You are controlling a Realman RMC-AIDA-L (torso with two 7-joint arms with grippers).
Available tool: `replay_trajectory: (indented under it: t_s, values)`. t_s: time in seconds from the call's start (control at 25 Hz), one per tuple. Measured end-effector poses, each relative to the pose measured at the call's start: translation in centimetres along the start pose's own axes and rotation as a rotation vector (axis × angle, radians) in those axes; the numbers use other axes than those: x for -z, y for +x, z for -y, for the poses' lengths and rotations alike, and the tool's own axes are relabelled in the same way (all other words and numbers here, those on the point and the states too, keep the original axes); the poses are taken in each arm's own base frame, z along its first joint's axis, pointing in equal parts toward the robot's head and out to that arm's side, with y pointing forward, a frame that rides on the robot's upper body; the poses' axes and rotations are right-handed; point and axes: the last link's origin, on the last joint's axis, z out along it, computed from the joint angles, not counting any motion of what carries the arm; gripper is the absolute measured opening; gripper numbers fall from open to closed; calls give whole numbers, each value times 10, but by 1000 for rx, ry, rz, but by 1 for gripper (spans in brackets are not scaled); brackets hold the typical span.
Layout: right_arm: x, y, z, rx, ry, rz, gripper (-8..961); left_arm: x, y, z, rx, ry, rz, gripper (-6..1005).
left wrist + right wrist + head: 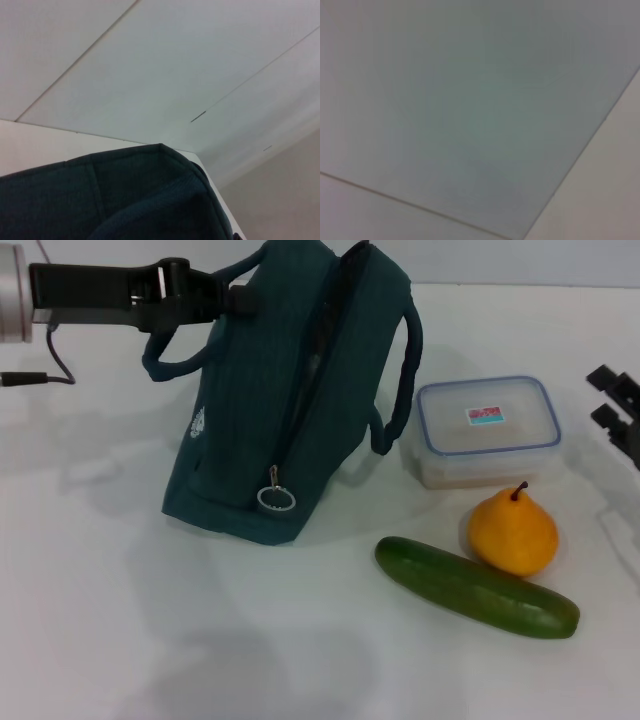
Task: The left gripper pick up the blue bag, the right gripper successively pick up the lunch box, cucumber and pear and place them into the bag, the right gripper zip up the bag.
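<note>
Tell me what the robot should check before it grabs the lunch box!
1. Left end effector at the handle of the dark blue fabric bag, holding it up: ok, bag stands upright, tilted.
2. Bag's zipper open: cannot tell for sure; the slit along the top looks parted, and the silver ring pull hangs at the near end.
3. Clear plastic lunch box with blue-rimmed lid within reach, lid on: ok, nothing rests on it.
4. Yellow pear and long green cucumber out of the way: ok, both lie nearer than the box.
5. Right end effector ready: ok, its fingers are open at the right.
</note>
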Motion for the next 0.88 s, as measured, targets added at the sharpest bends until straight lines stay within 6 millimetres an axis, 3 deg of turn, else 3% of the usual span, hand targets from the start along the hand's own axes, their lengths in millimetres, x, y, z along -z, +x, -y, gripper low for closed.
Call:
replay_trajectory:
  t_s: [0.88]
  values:
    - [-15, 7, -7, 29, -7, -78, 698, -3, -5, -1, 8, -13, 12, 64]
